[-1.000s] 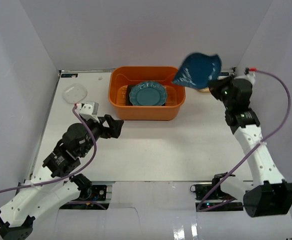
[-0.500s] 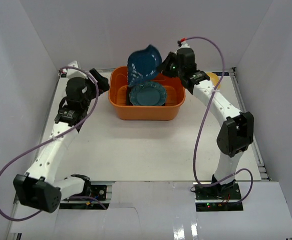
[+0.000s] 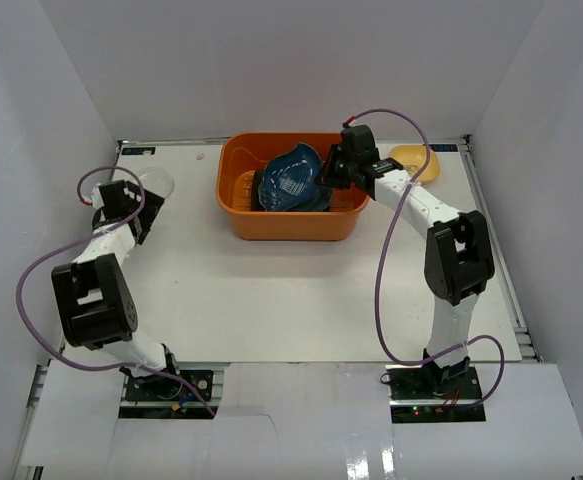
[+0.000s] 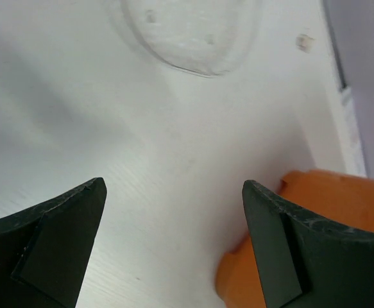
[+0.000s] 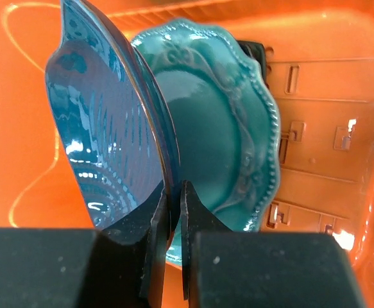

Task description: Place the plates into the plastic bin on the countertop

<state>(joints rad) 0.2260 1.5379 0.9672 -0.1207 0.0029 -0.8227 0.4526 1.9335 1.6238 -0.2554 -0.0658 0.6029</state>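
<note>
The orange plastic bin [image 3: 293,226] stands at the back middle of the white countertop [image 3: 301,290]. My right gripper [image 3: 329,172] reaches into it from the right and is shut on the rim of a dark blue plate [image 3: 289,178], held tilted on edge [image 5: 103,128] between the pads [image 5: 175,192]. Under it a teal scalloped round plate [image 5: 228,128] lies on a black thing in the bin. A small yellow plate [image 3: 417,160] lies right of the bin. My left gripper [image 3: 131,205] is open and empty over the back left of the counter, fingers [image 4: 65,237] wide apart.
A clear, whitish dish [image 3: 153,184] lies at the back left, just beyond my left gripper, and shows at the top of the left wrist view [image 4: 190,32]. The bin's corner [image 4: 315,244] is to its right. White walls enclose the counter on three sides.
My right gripper has lowered the blue plate from above the bin's rim down into the bin onto the teal plate. My left arm has drawn back and to the left, near the clear dish.
</note>
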